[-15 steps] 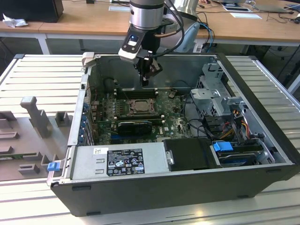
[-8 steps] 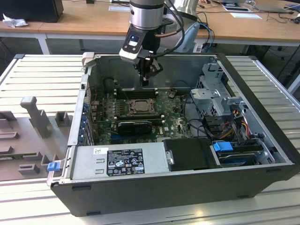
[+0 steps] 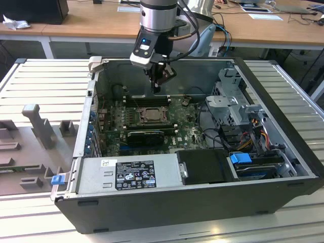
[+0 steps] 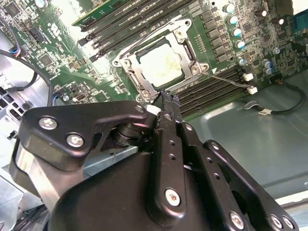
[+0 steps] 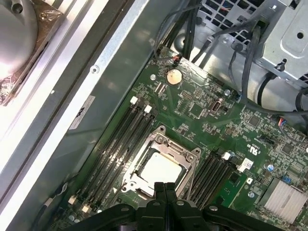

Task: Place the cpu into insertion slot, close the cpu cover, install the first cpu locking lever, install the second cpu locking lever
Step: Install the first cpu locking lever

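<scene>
The cpu (image 4: pixel 161 65) lies flat in the insertion slot (image 3: pixel 150 115) on the green motherboard, its pale top also bright in the first wrist view (image 5: pixel 161 168). The silver cpu cover (image 4: pixel 185 41) is down around it, framing the chip through its window (image 5: pixel 161 140). A thin metal lever rod (image 4: pixel 226 79) sticks out from one socket corner over the memory slots. My gripper (image 3: pixel 158 85) hangs inside the case, just above the socket's far edge. Its black fingertips (image 4: pixel 166 98) are pressed together with nothing between them, and they show shut in the first wrist view (image 5: pixel 165 188) too.
Long black memory slots (image 5: pixel 118 144) flank the socket on both sides. A black card (image 3: pixel 147 135) lies in front of it, with the power supply (image 3: pixel 129 174) nearer still. A drive cage (image 3: pixel 233 101) with cables stands on the exterior view's right. The case walls (image 3: pixel 96 81) close in the bay.
</scene>
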